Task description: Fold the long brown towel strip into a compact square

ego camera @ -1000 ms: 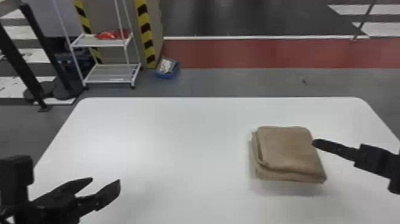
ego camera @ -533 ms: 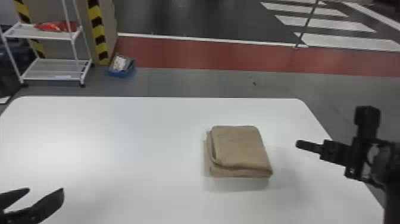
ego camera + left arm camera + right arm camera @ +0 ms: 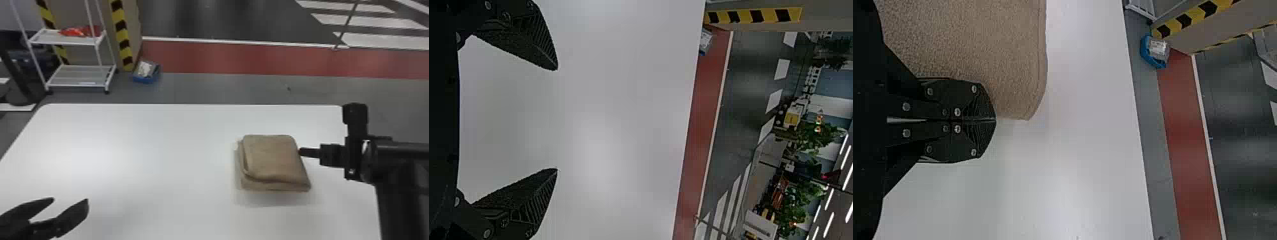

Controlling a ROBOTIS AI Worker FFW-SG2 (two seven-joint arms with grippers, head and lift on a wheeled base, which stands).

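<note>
At the near left of the table, your left gripper holds its fingers apart over the white top; farther right lies the folded brown towel, and just beside its right edge your right gripper has its fingers together.

One brown towel, one surface
One left gripper, one right gripper, one white rack with two shelves, one blue box.
</note>
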